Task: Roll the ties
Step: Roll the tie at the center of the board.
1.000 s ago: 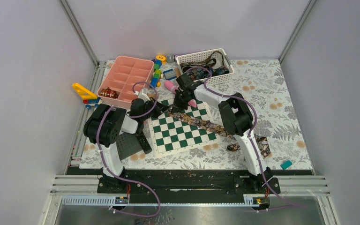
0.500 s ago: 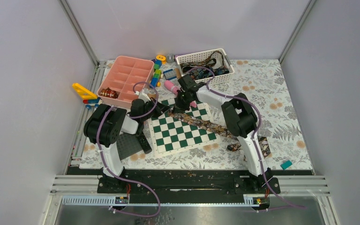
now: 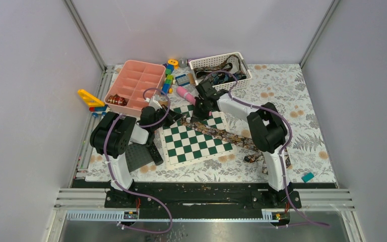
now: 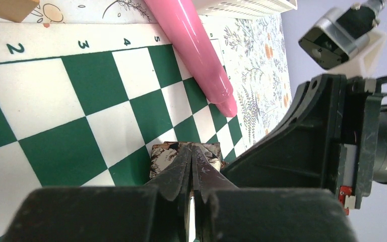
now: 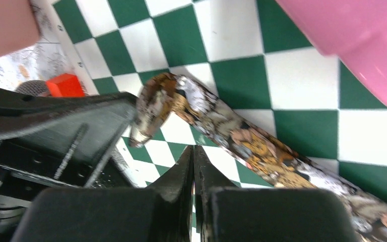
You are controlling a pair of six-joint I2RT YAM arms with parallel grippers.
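The tie (image 3: 221, 133) lies stretched on a diagonal across the chessboard (image 3: 191, 148). Its far-left end is near the board's far edge, and its wide end trails off the near-right corner onto the bench (image 3: 302, 111).

Over the last second the right arm's elbow has swung out to the right, and the right gripper (image 5: 194, 150) has drawn a little toward the far right. The tie's body and the left arm have stayed where they were.

The right gripper's fingers are pressed together with nothing between them. It hovers over the strip just beside the tie's end, which is curled up and over on itself.

The left gripper (image 4: 191, 151) also has its fingers together, with that curled end right at their tips. It looks pinched there, though the thin fabric makes this hard to confirm.

So the first turn of the roll seems started and the right arm is backing away from it, leaving the left to hold the fold. Nearly the whole length is still flat and unrolled.

A pink tube (image 4: 194, 50) lies close on the far side of the end and could get in the way of the winding. More patterned fabric sits in the white basket (image 3: 242, 75) at the far edge.
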